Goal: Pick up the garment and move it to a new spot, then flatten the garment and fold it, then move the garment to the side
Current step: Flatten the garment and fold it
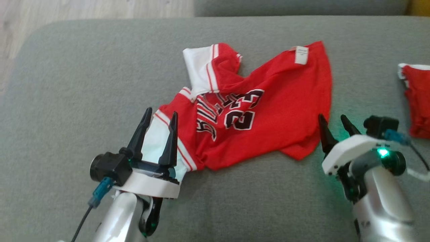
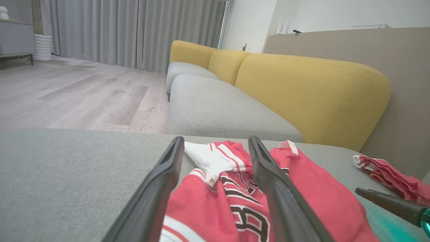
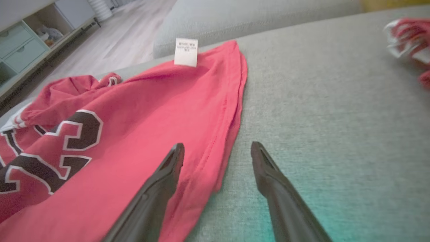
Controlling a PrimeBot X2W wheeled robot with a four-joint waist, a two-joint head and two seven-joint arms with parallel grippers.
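Grey-and-yellow sofa (image 2: 302,87), wood floor (image 2: 74,94), curtains (image 2: 134,30)

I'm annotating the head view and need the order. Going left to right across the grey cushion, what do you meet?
left gripper → red jersey → right gripper → second red garment at the right edge

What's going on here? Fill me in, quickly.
A two-armed robot is working on a crumpled red jersey on a grey sofa cushion. Its left end effector hovers open over the white-trimmed end; its right end effector is open at the opposite hem. Neither grips it yet. Another red garment lies farther right.
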